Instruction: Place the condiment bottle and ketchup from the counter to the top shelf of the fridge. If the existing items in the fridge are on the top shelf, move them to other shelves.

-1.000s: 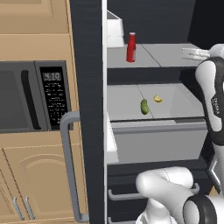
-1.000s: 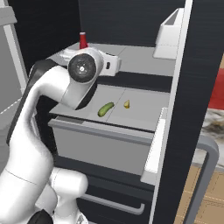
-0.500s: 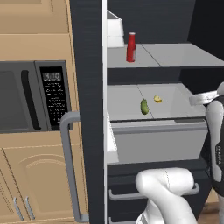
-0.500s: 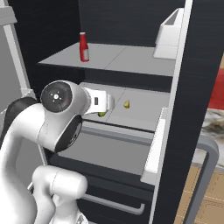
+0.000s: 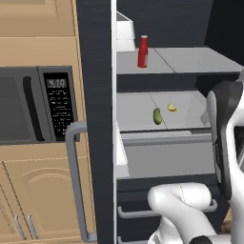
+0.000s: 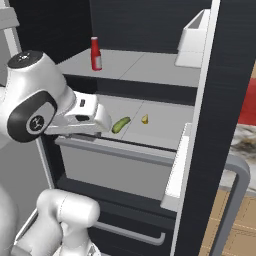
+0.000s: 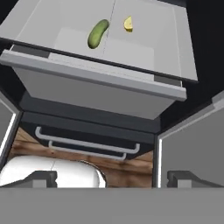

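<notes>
The gripper (image 7: 114, 177) hung with its jaws wide apart and nothing between them, facing the grey drawer front (image 7: 96, 92) of the fridge (image 5: 95, 71). In the hand view the pickle (image 7: 97, 33) lay at 11 o'clock and the yellow wedge (image 7: 127, 24) at 12, both on the shelf below the top shelf (image 5: 190, 59). The ketchup (image 5: 142, 51) stood upright on that top shelf, at 12 o'clock in the left base view. Likely trouble: the arm sat close to the drawer and the open door – a wide swing toward the counter (image 6: 244, 146) could clip either, and a careless placement beside the ketchup could topple it
</notes>
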